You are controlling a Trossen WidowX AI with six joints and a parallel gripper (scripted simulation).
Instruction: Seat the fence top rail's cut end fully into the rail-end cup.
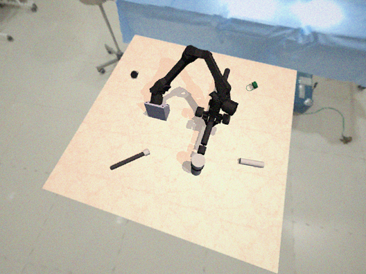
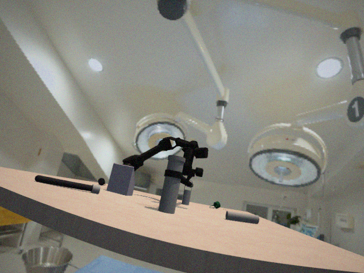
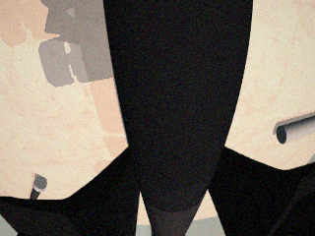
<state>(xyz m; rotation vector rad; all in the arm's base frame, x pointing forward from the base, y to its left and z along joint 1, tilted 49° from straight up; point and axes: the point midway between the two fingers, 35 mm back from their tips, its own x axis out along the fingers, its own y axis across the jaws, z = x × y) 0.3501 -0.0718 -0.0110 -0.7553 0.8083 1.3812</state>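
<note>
The black top rail (image 1: pixel 207 132) (image 3: pixel 177 88) runs from beyond my gripper toward the big post (image 1: pixel 195 171) (image 2: pixel 169 195). My gripper (image 1: pixel 211 117) (image 3: pixel 167 146) is shut on the rail. The rail's cut end stands just short of the black rail-end cup (image 1: pixel 201 149), with a thin light gap between them in the top view. The cup is beside the post. The black brace band (image 2: pixel 172 173) sits high on the post, a little below the post cap (image 1: pixel 198 160) (image 2: pixel 176 159). The smaller post (image 2: pixel 186 197) stands behind; its loop cap is mostly hidden by the arm and rail.
A black bar (image 1: pixel 128 160) (image 2: pixel 63 181) with a light end lies on the left. A grey tube (image 1: pixel 251 162) (image 2: pixel 242 217) lies right of the big post. A green clamp (image 1: pixel 254 85) (image 2: pixel 216 205), a small black round piece (image 1: pixel 134 74) and the arm's purple-grey base block (image 1: pixel 156 111) are farther back.
</note>
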